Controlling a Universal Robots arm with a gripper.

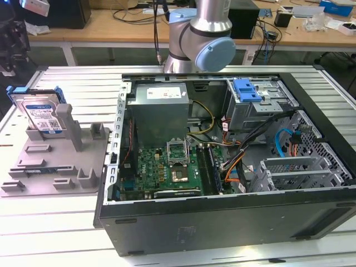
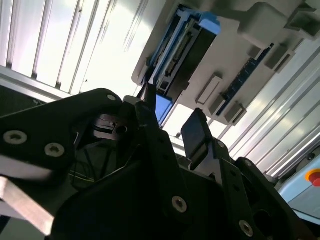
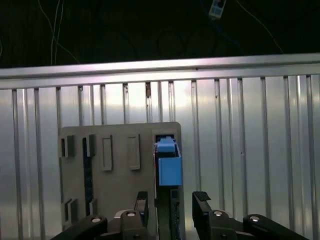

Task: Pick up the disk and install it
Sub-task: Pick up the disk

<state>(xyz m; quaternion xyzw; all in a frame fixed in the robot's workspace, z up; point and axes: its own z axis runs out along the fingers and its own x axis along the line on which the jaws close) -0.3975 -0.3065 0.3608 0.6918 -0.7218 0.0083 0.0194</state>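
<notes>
The disk (image 1: 40, 113) stands on its edge in a slot of the grey holder (image 1: 61, 167), at the exterior view's left, just beside the open computer case (image 1: 222, 217). Both rest on the ribbed metal surface (image 1: 50, 228).

In the first wrist view the tool (image 3: 171, 201) has its two dark fingers (image 3: 201, 200) apart, with nothing clamped between them. The disk is seen edge-on beyond the gap, and the tool looks apart from it.

Inside the case there are a grey power-supply box (image 1: 158, 108), a green board (image 1: 167, 167) and a metal cage with a blue latch (image 1: 247, 89) on top. Loose cables (image 1: 245, 150) cross in front of the cage. The arm (image 1: 200, 33) rises behind the case.
</notes>
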